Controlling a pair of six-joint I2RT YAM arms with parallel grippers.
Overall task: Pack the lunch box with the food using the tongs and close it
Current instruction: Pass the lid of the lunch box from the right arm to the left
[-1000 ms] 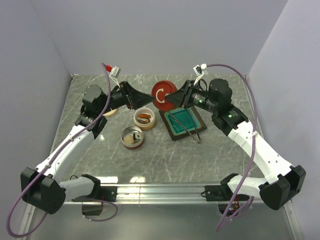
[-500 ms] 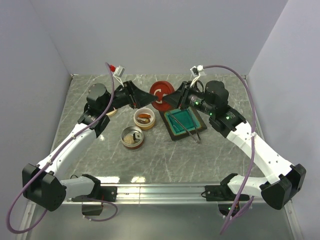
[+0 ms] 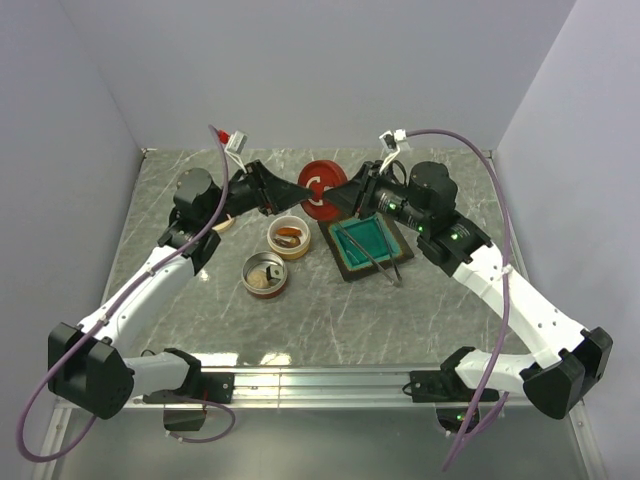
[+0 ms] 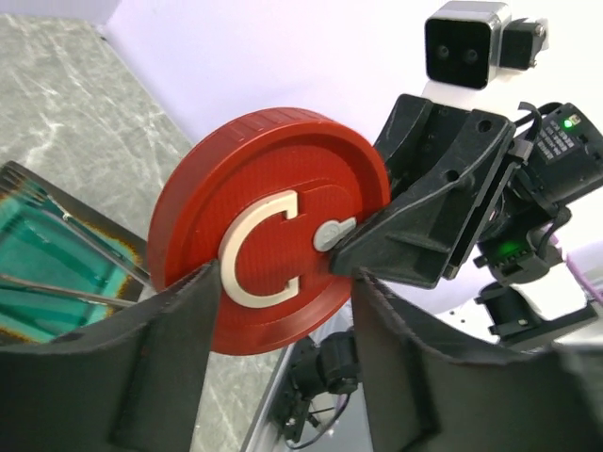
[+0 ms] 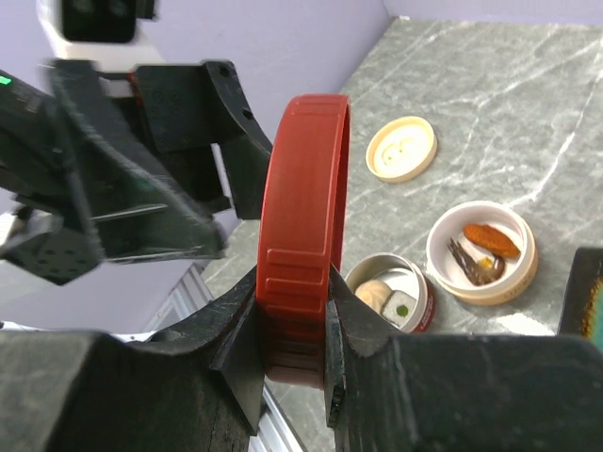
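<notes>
Right jaws (image 5: 294, 297) clamp the red lid (image 5: 306, 188) by its rim. Left jaws (image 4: 283, 282) stand apart astride it, contact unclear. The left wrist view shows the lid's white C-handle (image 4: 231, 266); the tongs (image 4: 85, 235) lie on the teal tray (image 4: 38, 252) beyond.

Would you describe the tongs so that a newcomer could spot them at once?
On the marble table, find the square teal tray right of centre. The tongs lie across it, one end past its near right corner: the only slim dark metal thing there.

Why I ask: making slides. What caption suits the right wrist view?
Right tool pinches a round red ribbed lid edge-on; a round beige food bowl sits beyond.
</notes>
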